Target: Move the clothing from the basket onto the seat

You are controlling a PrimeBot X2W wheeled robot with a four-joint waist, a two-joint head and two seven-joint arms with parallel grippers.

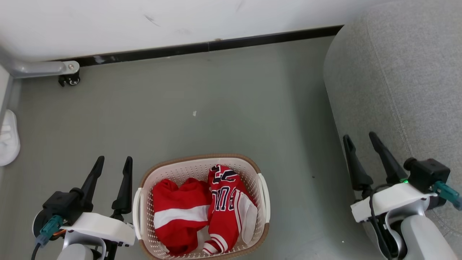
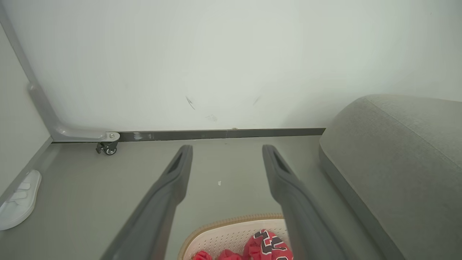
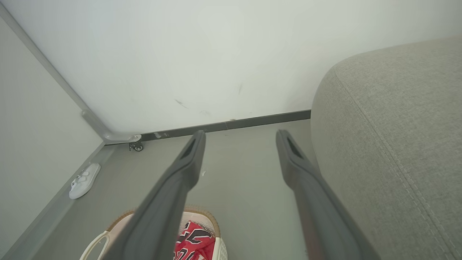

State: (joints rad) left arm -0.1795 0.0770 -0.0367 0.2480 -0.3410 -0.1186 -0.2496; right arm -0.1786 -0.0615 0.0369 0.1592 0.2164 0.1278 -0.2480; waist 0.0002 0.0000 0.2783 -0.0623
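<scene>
Looks unstarted: jersey [image 1: 225, 202] and shorts [image 1: 180, 213] sit in the basket [image 1: 187, 169]. Left end effector [image 1: 114, 159] and right end effector [image 1: 359, 136] gape empty; next, probably grab the jersey.

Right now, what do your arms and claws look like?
The left claw and right claw each have two long, dark, tapering fingers on a white shell, with a black block carrying a teal plug. Forearms are pale grey. A black cable loops along the right wrist, by a green light.

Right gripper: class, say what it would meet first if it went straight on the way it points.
Probably the dark skirting ahead, past bare floor; the open right gripper would pass just left of the seat. Depth unclear.
</scene>
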